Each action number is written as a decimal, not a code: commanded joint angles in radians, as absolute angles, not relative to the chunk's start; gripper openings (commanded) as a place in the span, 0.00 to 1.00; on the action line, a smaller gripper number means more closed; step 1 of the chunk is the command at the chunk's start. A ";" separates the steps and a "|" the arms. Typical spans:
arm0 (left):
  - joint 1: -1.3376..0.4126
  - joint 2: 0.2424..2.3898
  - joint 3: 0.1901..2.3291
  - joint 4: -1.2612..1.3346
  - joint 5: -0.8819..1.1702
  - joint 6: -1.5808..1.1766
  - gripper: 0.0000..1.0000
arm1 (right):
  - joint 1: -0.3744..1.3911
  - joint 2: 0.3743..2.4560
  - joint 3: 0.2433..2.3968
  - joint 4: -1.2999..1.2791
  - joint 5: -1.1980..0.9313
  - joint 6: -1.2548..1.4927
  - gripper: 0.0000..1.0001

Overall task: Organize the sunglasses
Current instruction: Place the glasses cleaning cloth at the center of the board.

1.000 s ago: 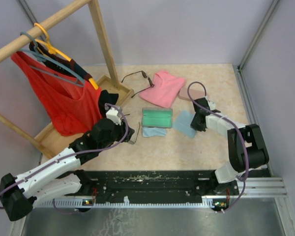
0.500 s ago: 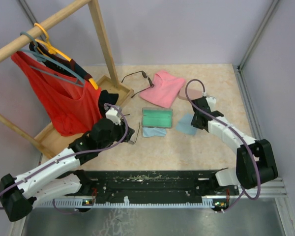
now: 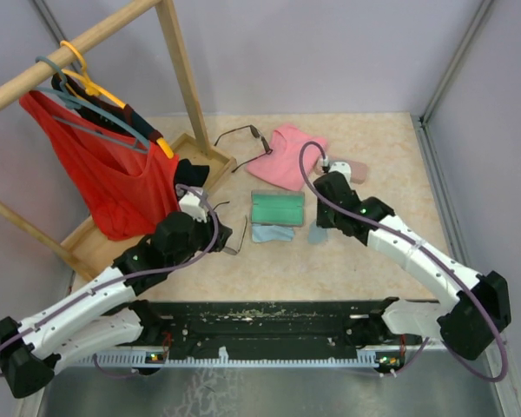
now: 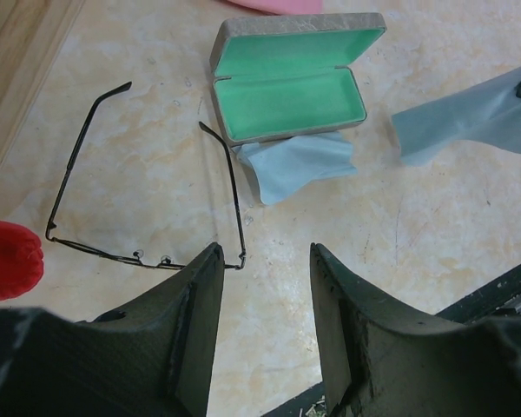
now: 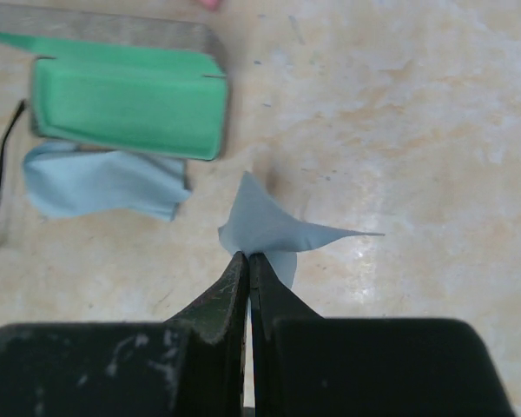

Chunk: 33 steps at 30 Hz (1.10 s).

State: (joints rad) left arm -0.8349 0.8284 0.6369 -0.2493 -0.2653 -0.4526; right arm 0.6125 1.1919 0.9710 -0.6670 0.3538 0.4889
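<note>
Two pairs of thin dark wire-framed sunglasses: one pair [image 3: 243, 233] just left of the open green-lined grey case [image 3: 277, 208], the other [image 3: 241, 133] behind it. My left gripper [image 4: 265, 252] hangs released over the near pair; my right gripper [image 5: 248, 259] clenches a light-blue cloth [image 5: 265, 228] right of the case.

We record a beige, marble-patterned surface [image 3: 286, 265] enclosed by plain pale lilac walls [image 3: 330, 52] at the back and on both sides. A grey metal strut [image 3: 456, 61] runs up the far right corner. A wooden garment rack [image 3: 184, 78] stands at the far left, its base tray [image 3: 91, 248] resting on the surface. Lighting is even and shadows are soft.
</note>
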 commanded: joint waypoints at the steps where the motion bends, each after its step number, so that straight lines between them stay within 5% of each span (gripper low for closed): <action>1: -0.831 0.785 0.656 -0.285 -0.296 -0.472 0.51 | 0.715 1.155 1.066 -0.710 0.250 0.437 0.00; 13: -0.831 0.689 0.651 -0.365 -0.362 -0.507 0.51 | 0.881 1.254 1.037 -0.451 -0.032 0.438 0.00; 22: -0.831 0.696 0.617 -0.363 -0.323 -0.524 0.51 | 0.884 1.290 0.757 -0.569 0.145 0.579 0.00; 33: -0.831 0.799 0.590 -0.294 -0.161 -0.526 0.50 | 0.884 1.295 0.749 -0.655 0.278 0.679 0.22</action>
State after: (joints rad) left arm -0.8349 0.7776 0.6163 -0.3511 -0.2413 -0.5137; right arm 0.8772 1.3045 0.7204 -0.6334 0.2237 0.6319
